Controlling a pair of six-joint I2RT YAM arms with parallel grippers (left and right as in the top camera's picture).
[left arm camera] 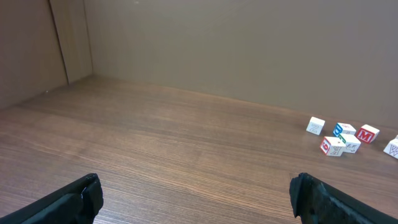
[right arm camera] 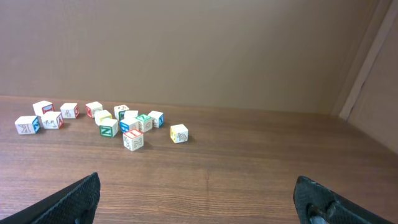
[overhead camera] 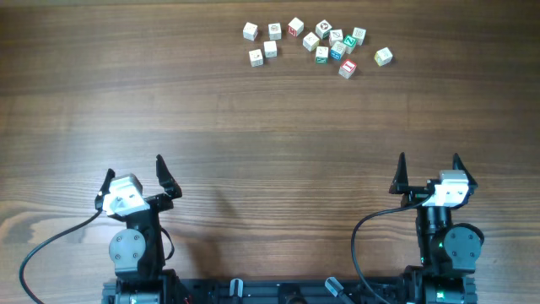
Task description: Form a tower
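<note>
Several small pale wooden cubes (overhead camera: 321, 53) with coloured printed faces lie in a loose cluster at the far side of the table, right of centre. They also show at the left in the right wrist view as cubes (right arm camera: 132, 140) and at the far right in the left wrist view as cubes (left arm camera: 333, 147). No tower is plain to see: a pale cube (right arm camera: 130, 116) sits close to a blue-sided cube (right arm camera: 128, 127), and I cannot tell whether it rests on it. My left gripper (overhead camera: 134, 167) and right gripper (overhead camera: 429, 158) stand open and empty near the front edge, far from the cubes.
A lone cube (overhead camera: 383, 57) sits a little right of the cluster. Bare wooden table (overhead camera: 270, 135) stretches between grippers and cubes. Brown walls close off the far side, with a corner at the left wall (left arm camera: 37, 50) and right wall (right arm camera: 373, 68).
</note>
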